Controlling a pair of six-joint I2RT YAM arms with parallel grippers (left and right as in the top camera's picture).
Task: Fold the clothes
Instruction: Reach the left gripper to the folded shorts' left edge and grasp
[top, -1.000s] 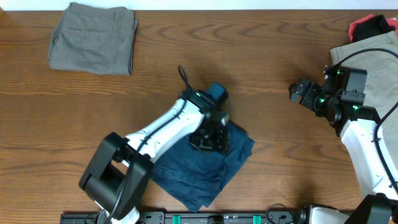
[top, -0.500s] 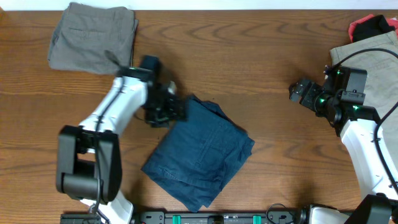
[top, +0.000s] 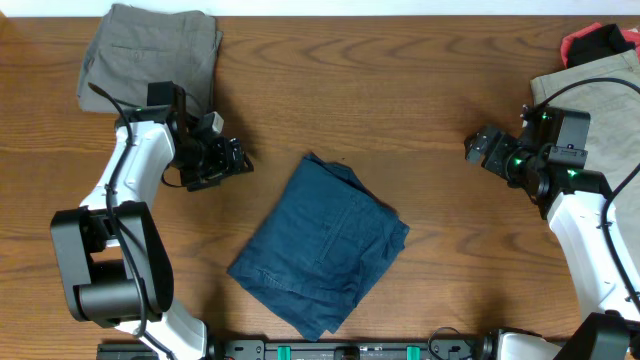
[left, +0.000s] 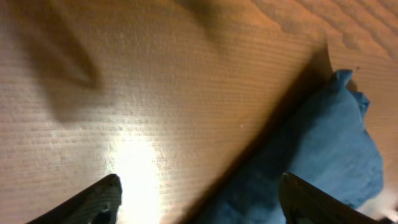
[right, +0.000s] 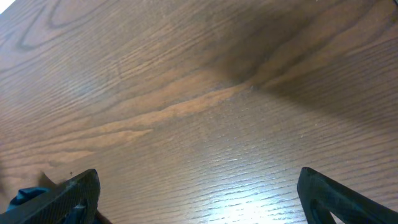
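A dark navy pair of shorts lies folded in the middle of the table, turned at a slant. My left gripper hangs open to its upper left, clear of the cloth, with nothing held. In the left wrist view the left gripper spans bare wood and the navy shorts' edge. A folded grey-olive pair rests at the back left. A beige pair lies at the far right, partly under my right arm. My right gripper is open over bare wood.
A red and black garment sits at the back right corner beside the beige pair. The wooden table is bare between the navy shorts and the right arm. The arms' base rail runs along the front edge.
My left gripper has come off the navy shorts, swung up and to the left, and its jaws have opened wider. The shorts now lie uncovered. The right arm has not moved.
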